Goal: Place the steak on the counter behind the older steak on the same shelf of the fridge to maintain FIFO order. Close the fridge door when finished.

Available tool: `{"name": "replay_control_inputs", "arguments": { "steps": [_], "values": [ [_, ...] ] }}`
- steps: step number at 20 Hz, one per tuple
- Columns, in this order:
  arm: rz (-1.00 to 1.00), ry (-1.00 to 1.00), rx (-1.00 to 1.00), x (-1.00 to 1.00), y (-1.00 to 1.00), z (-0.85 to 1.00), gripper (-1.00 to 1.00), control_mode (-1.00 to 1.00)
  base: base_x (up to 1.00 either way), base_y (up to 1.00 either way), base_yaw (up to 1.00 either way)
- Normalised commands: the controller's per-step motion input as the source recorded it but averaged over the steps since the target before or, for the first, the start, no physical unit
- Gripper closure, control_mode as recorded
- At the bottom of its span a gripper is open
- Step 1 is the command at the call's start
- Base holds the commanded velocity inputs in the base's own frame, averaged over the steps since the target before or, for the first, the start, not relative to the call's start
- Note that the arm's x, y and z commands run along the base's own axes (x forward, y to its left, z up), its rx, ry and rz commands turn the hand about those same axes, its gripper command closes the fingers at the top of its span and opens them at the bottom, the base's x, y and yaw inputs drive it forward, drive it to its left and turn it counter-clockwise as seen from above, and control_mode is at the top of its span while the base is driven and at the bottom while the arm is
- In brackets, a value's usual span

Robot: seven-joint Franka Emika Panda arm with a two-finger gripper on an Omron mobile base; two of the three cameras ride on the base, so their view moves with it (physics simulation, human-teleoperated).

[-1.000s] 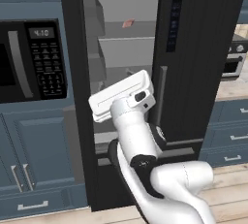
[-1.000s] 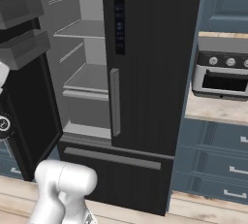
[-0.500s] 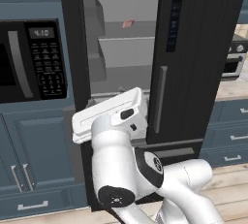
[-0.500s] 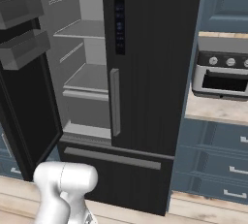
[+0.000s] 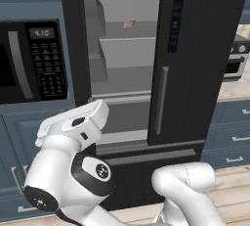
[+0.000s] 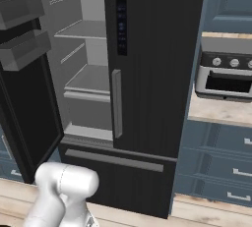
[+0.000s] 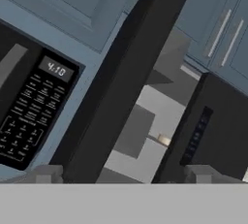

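We see the main risk in the fridge door (image 5: 72, 34): it stands open edge-on right beside the arm, and with the arm folded back low against it, a careless swing to shut it could catch the boxy grey bins (image 6: 22, 29) on its inner face or knock the microwave (image 5: 34, 61) just beyond it. We judge a second risk in the order of things; a small pinkish item, probably the steak (image 5: 129, 23), lies on the top shelf (image 5: 128, 32) deep inside the fridge (image 5: 195, 58), yet it is too small for us to tell whether it sits behind the older steak, so shutting the door now could seal in a wrong FIFO order. The right-hand fridge door (image 6: 152, 64) is closed, and only the left one is left to push. The arm curls up from the base with its elbow low and its wrist turned back toward the microwave side, away from the shelves. The hand (image 7: 127, 173) points at the door edge between the microwave keypad and the grey interior, rolled well over, with its fingertips (image 7: 47, 173) spread about as wide as they go and nothing between them
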Motion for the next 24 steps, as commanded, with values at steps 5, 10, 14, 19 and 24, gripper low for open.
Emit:
{"name": "replay_control_inputs", "arguments": {
  "steps": [5, 10, 14, 19, 24],
  "values": [
    [-0.02, 0.00, 0.00, 0.64, 0.56, -0.33, -1.00, -1.00, 0.00, 0.00, 0.00],
    [0.00, 0.00, 0.00, 0.69, 0.51, -0.18, -1.00, -1.00, 0.00, 0.00, 0.00],
    [0.00, 0.00, 0.00, 0.77, 0.23, -0.01, -1.00, -1.00, 0.00, 0.00, 0.00],
    [0.00, 0.01, 0.03, 0.96, -0.10, 0.00, -1.00, -1.00, 0.00, 0.00, 0.00],
    [0.00, 0.01, 0.07, 0.92, -0.39, 0.00, -1.00, -1.00, 0.00, 0.00, 0.00]
  ]
}}
